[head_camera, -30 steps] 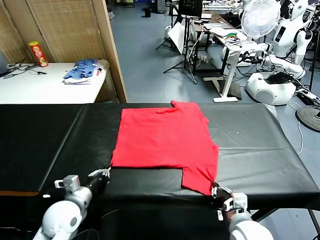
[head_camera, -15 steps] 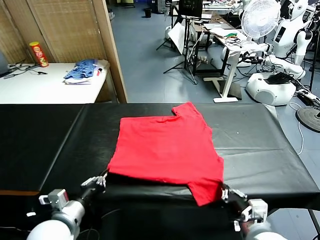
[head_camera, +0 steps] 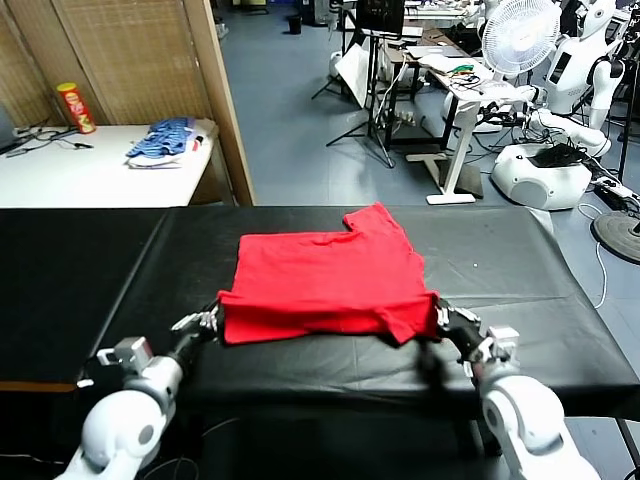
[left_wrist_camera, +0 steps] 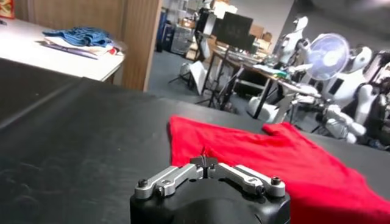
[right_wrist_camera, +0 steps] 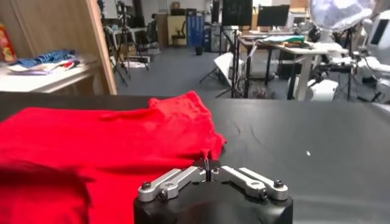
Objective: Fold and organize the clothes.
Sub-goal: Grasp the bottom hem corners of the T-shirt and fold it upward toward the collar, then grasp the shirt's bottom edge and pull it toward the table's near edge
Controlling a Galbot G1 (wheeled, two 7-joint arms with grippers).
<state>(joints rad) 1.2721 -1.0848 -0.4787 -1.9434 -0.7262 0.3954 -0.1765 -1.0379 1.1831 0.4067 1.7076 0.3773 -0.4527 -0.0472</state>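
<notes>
The red T-shirt (head_camera: 325,280) lies spread on the black table (head_camera: 530,290), plain side up, one sleeve pointing to the far edge. Its near edge is raised off the table and sags between my two grippers. My left gripper (head_camera: 208,322) is shut on the near left corner; the left wrist view shows its tips (left_wrist_camera: 206,161) closed on a bit of the red T-shirt (left_wrist_camera: 274,152). My right gripper (head_camera: 443,318) is shut on the near right corner. In the right wrist view its tips (right_wrist_camera: 206,164) pinch the red T-shirt (right_wrist_camera: 109,140).
A white table at the far left carries a blue striped heap (head_camera: 165,140) and a red can (head_camera: 76,108). A wooden partition (head_camera: 215,100) stands behind the black table. Beyond it stand a fan (head_camera: 520,35), desks and other robots (head_camera: 545,165).
Both grippers first drew the shirt's near edge toward me. They have now risen and moved away from me with it, so the sleeve no longer hangs over the table's near edge.
</notes>
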